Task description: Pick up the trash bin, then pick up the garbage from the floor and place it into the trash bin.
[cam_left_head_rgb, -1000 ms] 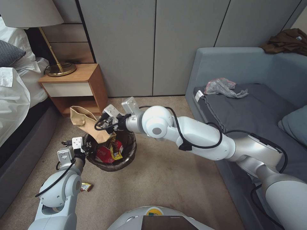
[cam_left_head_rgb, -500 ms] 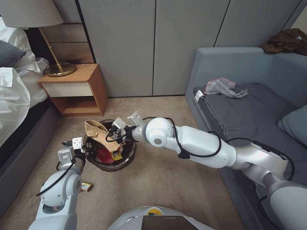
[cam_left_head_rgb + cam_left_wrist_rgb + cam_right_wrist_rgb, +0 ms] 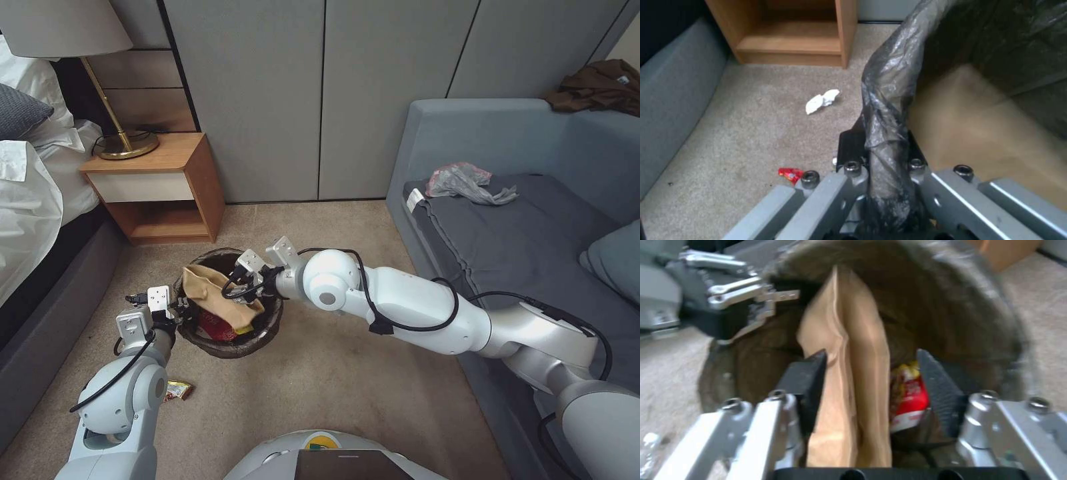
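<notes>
Right claw [image 3: 871,380]: over the mouth of the trash bin [image 3: 263,333], fingers spread apart; the tan paper bag [image 3: 849,380] lies between them, one finger beside it, the other clear of it, so it looks released rather than gripped.
Tan paper bag: inside the bin, resting across the top of the other litter, one end leaning toward the rim on the left claw's side.
Bin contents: a red-and-yellow wrapper [image 3: 907,396] under and beside the bag.
Left claw [image 3: 882,173]: clamped on the bin's rim, pinching the dark liner bag [image 3: 889,100] folded over it; it holds the bin on the floor, in front of the wooden nightstand [image 3: 160,183].
Trash bin: between the two claws, on the robot's left side, mouth upward.
Done so far, judging by the layout: bin held; several pieces, now including the paper bag, are in it.
Left to do: a white crumpled scrap [image 3: 822,100] and a small red wrapper [image 3: 790,174] lie on the carpet [image 3: 347,373] beside the bin, and another wrapper [image 3: 177,390] sits near the left arm.
</notes>
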Robot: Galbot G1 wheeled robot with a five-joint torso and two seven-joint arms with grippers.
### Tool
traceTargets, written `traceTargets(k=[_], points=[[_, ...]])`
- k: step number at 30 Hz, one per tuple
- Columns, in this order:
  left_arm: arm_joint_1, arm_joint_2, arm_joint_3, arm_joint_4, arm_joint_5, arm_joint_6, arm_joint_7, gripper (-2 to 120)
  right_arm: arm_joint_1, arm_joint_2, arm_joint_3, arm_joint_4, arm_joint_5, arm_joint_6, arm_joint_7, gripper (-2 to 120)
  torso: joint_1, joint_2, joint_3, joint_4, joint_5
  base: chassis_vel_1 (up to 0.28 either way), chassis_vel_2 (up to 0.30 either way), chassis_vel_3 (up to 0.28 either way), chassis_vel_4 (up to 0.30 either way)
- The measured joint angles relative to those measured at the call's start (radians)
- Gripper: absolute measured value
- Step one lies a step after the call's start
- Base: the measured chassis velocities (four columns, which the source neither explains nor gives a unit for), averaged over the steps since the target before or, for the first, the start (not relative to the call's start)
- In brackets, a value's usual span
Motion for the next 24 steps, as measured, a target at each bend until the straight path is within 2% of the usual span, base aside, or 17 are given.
traceTargets(k=[4, 5, 7, 8, 11, 12, 15, 16, 17, 19, 20, 22, 23, 24], points=[[0.001, 0.002, 0.000, -0.003, -0.001, 0.000, 0.000, 0, 0.001, -0.014, 0.044, 0.015, 0.012, 0.002, 0.020, 72, 0.000, 0.000, 0.000, 0.0000, 0.0001, 0.000, 0.000, 0.000, 0.000], [0.001, 0.002, 0.000, -0.003, -0.001, 0.000, 0.000, 0, 0.001, -0.014, 0.044, 0.015, 0.012, 0.002, 0.020, 72, 0.000, 0.000, 0.000, 0.0000, 0.0001, 0.000, 0.000, 0.000, 0.000], [0.000, 0.003, 0.000, -0.005, -0.001, 0.000, 0.000, 0, 0.007, -0.028, 0.071, 0.025, 0.017, 0.016, 0.032, 82, 0.000, 0.000, 0.000, 0.0002, 0.0001, 0.000, 0.000, 0.000, 0.000], [0.000, 0.003, 0.000, -0.005, -0.001, 0.000, 0.000, 0, 0.007, -0.028, 0.071, 0.025, 0.017, 0.016, 0.032, 82, 0.000, 0.000, 0.000, 0.0002, 0.0001, 0.000, 0.000, 0.000, 0.000], [-0.002, 0.003, 0.001, -0.007, -0.001, 0.000, 0.000, 0, 0.009, -0.058, 0.126, 0.048, 0.021, 0.035, 0.045, 96, 0.000, 0.000, 0.000, 0.0001, 0.0003, 0.000, 0.000, 0.000, 0.000], [-0.002, 0.003, 0.001, -0.007, -0.001, 0.000, 0.000, 0, 0.009, -0.058, 0.126, 0.048, 0.021, 0.035, 0.045, 96, 0.000, 0.000, 0.000, 0.0001, 0.0003, 0.000, 0.000, 0.000, 0.000], [-0.001, 0.003, -0.002, -0.010, -0.007, 0.000, -0.005, 0, -0.019, -0.107, 0.270, 0.093, -0.026, 0.096, 0.089, 100, 0.000, 0.000, 0.000, 0.0001, 0.0003, 0.000, 0.000, 0.000, 0.000], [-0.001, 0.003, -0.002, -0.010, -0.007, 0.000, -0.005, 0, -0.019, -0.107, 0.270, 0.093, -0.026, 0.096, 0.089, 100, 0.000, 0.000, 0.000, 0.0001, 0.0003, 0.000, 0.000, 0.000, 0.000], [0.000, 0.004, -0.003, -0.011, -0.014, 0.000, -0.014, 0, -0.031, -0.123, 0.303, 0.102, -0.049, 0.118, 0.110, 100, 0.000, 0.000, 0.000, 0.0001, 0.0003, 0.000, 0.000, 0.000, 0.000], [0.001, 0.006, -0.003, -0.016, -0.040, 0.000, -0.040, 0, -0.100, -0.186, 0.396, 0.104, -0.208, 0.220, 0.136, 100, 0.000, 0.000, 0.000, 0.0004, 0.0003, 0.000, 0.000, 0.000, 0.000], [0.001, 0.006, -0.003, -0.016, -0.040, 0.000, -0.040, 0, -0.100, -0.186, 0.396, 0.104, -0.208, 0.220, 0.136, 100, 0.000, 0.000, 0.000, 0.0004, 0.0003, 0.000, 0.000, 0.000, 0.000], [0.000, 0.005, -0.001, -0.018, -0.047, 0.000, -0.048, 0, -0.215, -0.228, 0.507, 0.084, -0.394, 0.301, 0.104, 100, 0.000, 0.000, 0.000, 0.0001, 0.0004, 0.000, 0.000, 0.000, 0.000], [-0.001, 0.004, 0.003, -0.018, -0.048, 0.000, -0.051, 0, -0.333, -0.240, 0.625, 0.067, -0.524, 0.346, 0.078, 100, 0.000, 0.000, 0.000, -0.0003, 0.0009, 0.000, 0.000, 0.000, 0.000], [-0.001, 0.004, 0.003, -0.018, -0.048, 0.000, -0.051, 0, -0.333, -0.240, 0.625, 0.067, -0.524, 0.346, 0.078, 100, 0.000, 0.000, 0.000, -0.0003, 0.0009, 0.000, 0.000, 0.000, 0.000]])
